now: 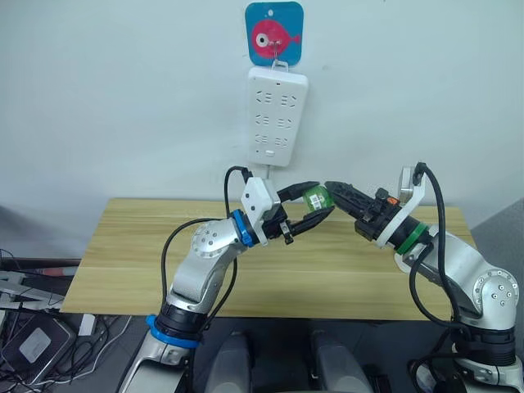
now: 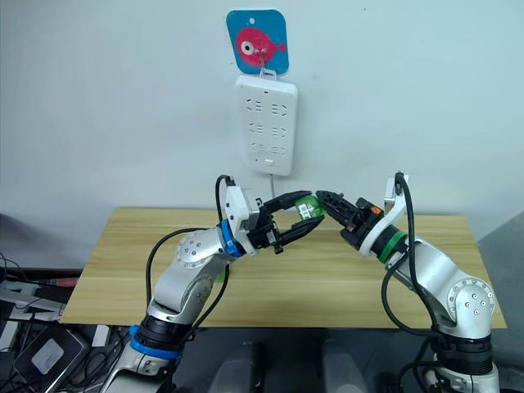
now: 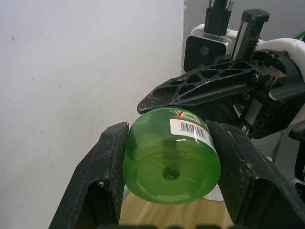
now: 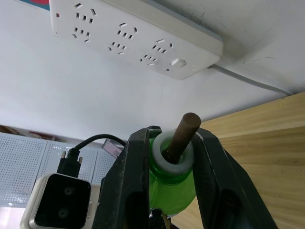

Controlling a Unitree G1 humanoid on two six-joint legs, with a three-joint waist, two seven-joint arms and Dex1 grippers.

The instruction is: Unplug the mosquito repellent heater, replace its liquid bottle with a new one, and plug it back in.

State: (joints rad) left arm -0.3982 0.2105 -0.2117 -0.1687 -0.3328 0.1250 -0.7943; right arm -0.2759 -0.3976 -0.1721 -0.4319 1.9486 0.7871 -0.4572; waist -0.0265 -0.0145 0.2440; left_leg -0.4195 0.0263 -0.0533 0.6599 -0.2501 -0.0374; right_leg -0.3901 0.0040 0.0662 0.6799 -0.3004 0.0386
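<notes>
Green translucent liquid bottle (image 3: 172, 161): barcode label on side, white collar, brown wick (image 4: 181, 135) protruding. Held horizontal above wooden table (image 1: 147, 246), clamped between both grippers' fingers.

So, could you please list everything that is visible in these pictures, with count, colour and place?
Liquid bottles: two, green, one with a white neck and a brown wick, held above the table between both hands, the other on the table by the left arm.
Power strip: one, white, hanging on the wall above the table, with no plug in its sockets.
Fish hook plate: one, blue with a pink fish, on the wall above the power strip.
Table: one, light wood, against the wall.
Cables and devices: several, dark and grey, on the floor at the left of the table.
Left hand: one, black fingers, shut on the bottle's body.
Right hand: one, black fingers, shut on the bottle's neck end.
</notes>
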